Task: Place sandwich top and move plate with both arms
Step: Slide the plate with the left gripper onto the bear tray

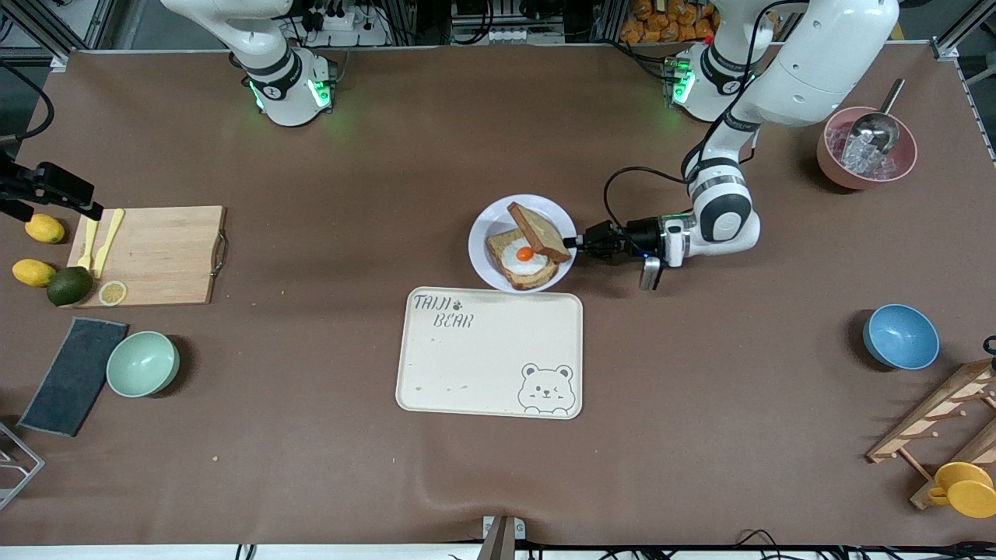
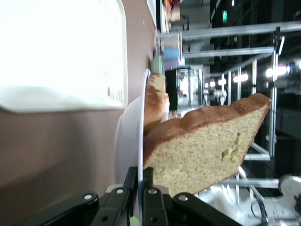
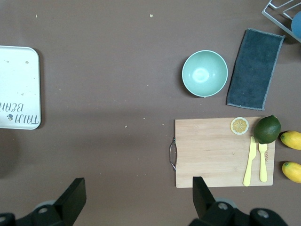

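Your left gripper [image 1: 574,242], fingers [image 2: 123,188] clamped on the plate [image 1: 487,227] rim at the edge toward the left arm's end of the worktop. The bread slice [image 1: 538,231] leans tilted over the egg toast [image 1: 523,265], just beside those fingers, not flat. Keep the plate level as you move it. Your right gripper [image 3: 136,200], fingers apart, waits above the cutting board [image 3: 211,150], well apart from the plate.
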Motion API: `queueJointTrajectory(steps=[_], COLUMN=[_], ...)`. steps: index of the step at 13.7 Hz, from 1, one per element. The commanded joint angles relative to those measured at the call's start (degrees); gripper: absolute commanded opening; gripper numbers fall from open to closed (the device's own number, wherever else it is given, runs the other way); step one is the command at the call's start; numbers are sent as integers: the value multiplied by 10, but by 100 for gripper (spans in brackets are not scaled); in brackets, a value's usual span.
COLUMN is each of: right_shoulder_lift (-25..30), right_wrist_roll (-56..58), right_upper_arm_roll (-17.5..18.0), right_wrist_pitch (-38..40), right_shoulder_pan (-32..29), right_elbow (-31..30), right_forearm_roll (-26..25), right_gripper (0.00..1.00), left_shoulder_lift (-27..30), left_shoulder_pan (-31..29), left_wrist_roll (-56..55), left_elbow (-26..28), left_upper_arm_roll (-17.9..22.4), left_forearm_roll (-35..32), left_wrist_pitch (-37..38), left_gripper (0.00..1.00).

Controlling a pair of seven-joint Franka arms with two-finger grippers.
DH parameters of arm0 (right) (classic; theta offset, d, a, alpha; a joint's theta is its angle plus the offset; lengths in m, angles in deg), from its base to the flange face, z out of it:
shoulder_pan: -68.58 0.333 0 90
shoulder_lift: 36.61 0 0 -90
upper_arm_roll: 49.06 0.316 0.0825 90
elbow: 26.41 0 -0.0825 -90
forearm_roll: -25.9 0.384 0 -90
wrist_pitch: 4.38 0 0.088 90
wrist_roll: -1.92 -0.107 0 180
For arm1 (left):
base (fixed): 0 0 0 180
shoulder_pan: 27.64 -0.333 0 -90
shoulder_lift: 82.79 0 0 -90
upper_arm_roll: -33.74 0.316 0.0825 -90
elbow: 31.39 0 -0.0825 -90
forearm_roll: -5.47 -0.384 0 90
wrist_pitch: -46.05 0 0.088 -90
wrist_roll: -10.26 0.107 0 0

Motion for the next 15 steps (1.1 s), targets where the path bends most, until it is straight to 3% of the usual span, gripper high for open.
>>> queueJointTrajectory(steps=[1, 8, 11, 15], right_shoulder_lift=[-6, -6, -6, -6], right_wrist_roll=[-7, -7, -7, -7], right_upper_arm_roll=[1, 1, 0, 1], right_wrist_pitch=[8, 12, 15, 16], right_shoulder_pan=[2, 2, 1, 2], right_elbow=[8, 7, 6, 6], right_forearm_roll=[-11, -11, -11, -11], right_gripper=[100, 100, 100, 100], left_shoulder_lift=[-6, -79, -91, -123], left_shoulder_pan=[-19, 4, 10, 58], left_wrist_roll=[-4, -5, -6, -5], left_elbow=[-27, -111, -139, -193], left_upper_arm_roll=[-4, -5, -8, -5], left_forearm_roll=[34, 138, 144, 222], left_wrist_pitch=[-11, -48, -70, -106], left_gripper=[0, 0, 0, 0])
